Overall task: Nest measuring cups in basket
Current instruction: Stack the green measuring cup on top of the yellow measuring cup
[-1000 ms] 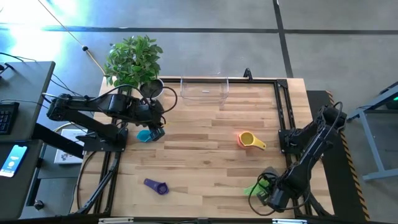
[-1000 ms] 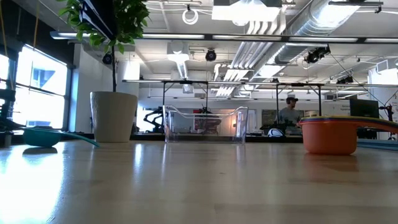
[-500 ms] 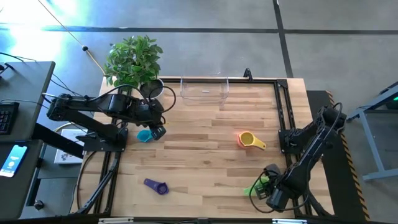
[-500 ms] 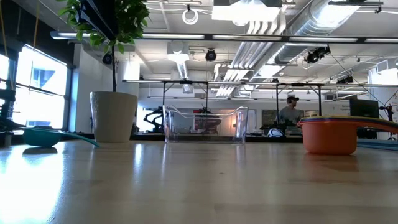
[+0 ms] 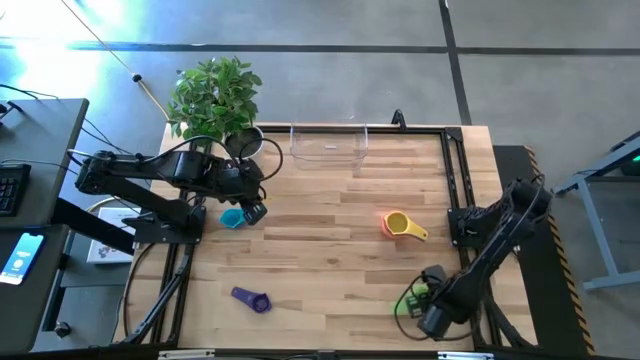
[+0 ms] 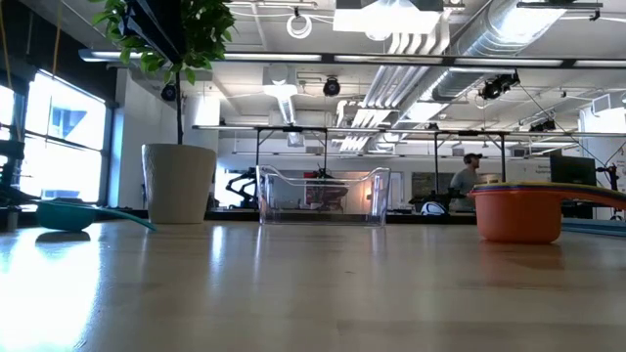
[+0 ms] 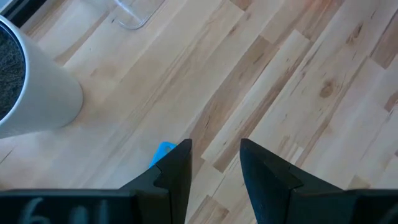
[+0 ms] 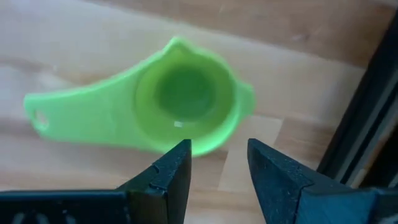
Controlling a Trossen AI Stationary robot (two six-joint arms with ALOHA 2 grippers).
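Right gripper (image 5: 424, 300) is low at the lower right of the high view, over the green cup (image 8: 166, 110). Jaws open with a narrow gap, holding nothing; in the right wrist view the cup lies just beyond the fingertips (image 8: 176, 163), mouth up, handle out to one side, near the dark frame at the tabletop (image 5: 330, 250) edge.

Left gripper (image 5: 252, 210) sits at the left of the high view, by the teal cup (image 5: 233, 217). Jaws open a little, nothing between them (a blue bit (image 7: 164, 150) shows just beside one finger in the left wrist view).

Other cups in the high view:
- orange cup (image 5: 390, 224) with a yellow cup (image 5: 404, 227) nested in it, right of centre
- purple cup (image 5: 252, 299), lower left, lying alone

Basket (image 5: 328, 144) is at the top centre edge of the tabletop, no cup in it as far as the high and low views show. White plant pot (image 6: 179, 183) stands left of the basket. In the low view the orange stack is far right, the teal cup far left, and a person (image 6: 465, 179) is in the room behind.
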